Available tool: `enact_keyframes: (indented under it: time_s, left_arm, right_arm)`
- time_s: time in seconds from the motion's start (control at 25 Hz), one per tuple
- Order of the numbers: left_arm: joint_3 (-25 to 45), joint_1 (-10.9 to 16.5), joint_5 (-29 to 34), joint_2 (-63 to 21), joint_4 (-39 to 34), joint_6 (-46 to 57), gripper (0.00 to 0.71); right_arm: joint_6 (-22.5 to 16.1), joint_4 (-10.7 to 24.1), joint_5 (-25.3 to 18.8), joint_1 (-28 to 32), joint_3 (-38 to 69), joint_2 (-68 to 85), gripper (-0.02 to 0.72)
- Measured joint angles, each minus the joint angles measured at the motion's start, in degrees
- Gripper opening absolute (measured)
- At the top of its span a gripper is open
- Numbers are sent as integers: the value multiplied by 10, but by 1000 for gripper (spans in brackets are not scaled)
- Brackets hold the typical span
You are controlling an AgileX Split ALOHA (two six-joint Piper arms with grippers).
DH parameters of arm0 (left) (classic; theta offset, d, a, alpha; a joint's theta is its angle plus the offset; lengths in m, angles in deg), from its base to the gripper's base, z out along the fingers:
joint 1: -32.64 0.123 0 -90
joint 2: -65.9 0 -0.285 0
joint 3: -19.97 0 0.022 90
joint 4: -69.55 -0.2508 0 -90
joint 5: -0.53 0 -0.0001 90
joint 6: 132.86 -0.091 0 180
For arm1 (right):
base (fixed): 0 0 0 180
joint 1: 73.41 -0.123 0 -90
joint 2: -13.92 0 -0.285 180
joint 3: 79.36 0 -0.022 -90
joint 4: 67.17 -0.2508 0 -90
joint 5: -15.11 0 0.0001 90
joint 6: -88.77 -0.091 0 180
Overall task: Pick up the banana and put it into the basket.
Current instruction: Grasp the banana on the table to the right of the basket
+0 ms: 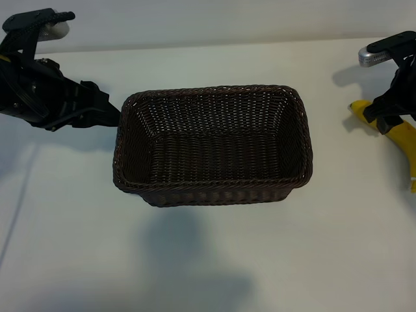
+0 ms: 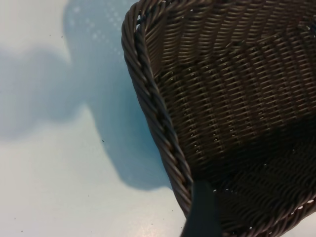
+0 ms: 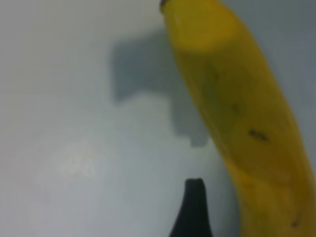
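The dark brown wicker basket sits in the middle of the white table and holds nothing. The yellow banana lies on the table at the far right, partly cut off by the edge of the view. My right gripper hovers low over the banana's far end, open. In the right wrist view the banana lies flat, with a small gap between it and one dark finger. My left gripper stands open just outside the basket's left wall. One of its fingers shows over the basket's rim.
Bare white tabletop stretches in front of the basket and on both sides of it. The table's far edge meets a pale wall behind the arms.
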Motion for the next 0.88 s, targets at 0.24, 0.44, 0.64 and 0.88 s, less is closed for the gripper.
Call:
enact_keyframes:
  time_s: [0.24, 0.44, 0.64, 0.88]
  left_arm:
    - [0, 0, -1, 0, -3, 0, 583]
    - [0, 0, -2, 0, -13, 0, 583]
    - [0, 0, -2, 0, -13, 0, 583]
    - [0, 0, -2, 0, -13, 0, 583]
  right_arm:
    - [6, 1, 20, 18, 0, -4, 599]
    - [33, -44, 18, 43, 0, -12, 599]
    - [58, -60, 13, 45, 0, -16, 599]
    - [91, -100, -7, 45, 0, -38, 599]
